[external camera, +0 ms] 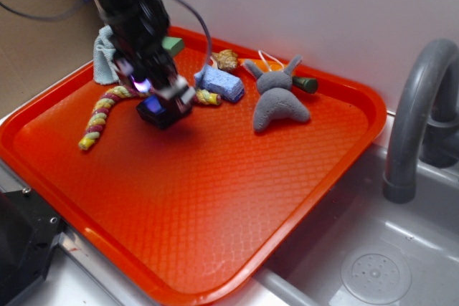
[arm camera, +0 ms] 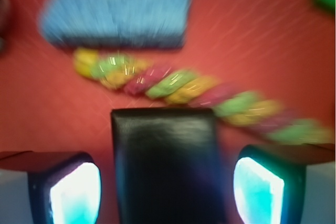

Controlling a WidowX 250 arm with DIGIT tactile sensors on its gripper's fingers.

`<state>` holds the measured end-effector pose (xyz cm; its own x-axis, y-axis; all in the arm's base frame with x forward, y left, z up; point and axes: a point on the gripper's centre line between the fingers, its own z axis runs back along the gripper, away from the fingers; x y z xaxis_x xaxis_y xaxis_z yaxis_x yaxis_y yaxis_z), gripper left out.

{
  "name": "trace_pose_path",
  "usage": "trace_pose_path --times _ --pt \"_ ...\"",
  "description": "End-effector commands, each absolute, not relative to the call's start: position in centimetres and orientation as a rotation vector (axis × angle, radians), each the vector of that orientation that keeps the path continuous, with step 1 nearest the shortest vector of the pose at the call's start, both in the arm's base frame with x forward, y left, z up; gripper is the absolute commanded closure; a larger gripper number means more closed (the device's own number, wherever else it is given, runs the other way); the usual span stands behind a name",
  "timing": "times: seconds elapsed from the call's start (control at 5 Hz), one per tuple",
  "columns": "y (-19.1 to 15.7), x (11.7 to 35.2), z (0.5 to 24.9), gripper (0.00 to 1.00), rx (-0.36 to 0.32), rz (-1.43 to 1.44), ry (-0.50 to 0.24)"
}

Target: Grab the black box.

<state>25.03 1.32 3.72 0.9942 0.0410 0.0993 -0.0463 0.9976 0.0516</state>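
Arm angled down, gripper [external camera: 166, 98] straddling black box [arm camera: 167, 163] (untouched).

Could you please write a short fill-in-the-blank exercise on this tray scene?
1. The black box lies between the two lit fingers of the ____.
2. Everything rests on a tray coloured ____.
3. Beyond the braided rope lies a sponge coloured ____.

Answers: gripper; orange; blue

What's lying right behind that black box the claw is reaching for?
Behind the black box lies a twisted coloured rope, then a blue sponge, on the orange tray. The arm hides part of the rope in the exterior view.
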Motion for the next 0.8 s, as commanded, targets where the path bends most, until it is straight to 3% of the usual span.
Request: trace_pose_path --times 0.0,0.2,0.4,0.6 --pt "2.2 28.8 -0.4 1.0 0.149 0.076 -0.043" --pt "2.7 28.0 4.6 1.0 0.091 0.064 -0.075" --pt "2.1 24.8 9.5 1.0 -0.024 0.002 -0.167" --pt "2.2 22.6 14.4 1.0 -0.048 -0.019 -0.195"
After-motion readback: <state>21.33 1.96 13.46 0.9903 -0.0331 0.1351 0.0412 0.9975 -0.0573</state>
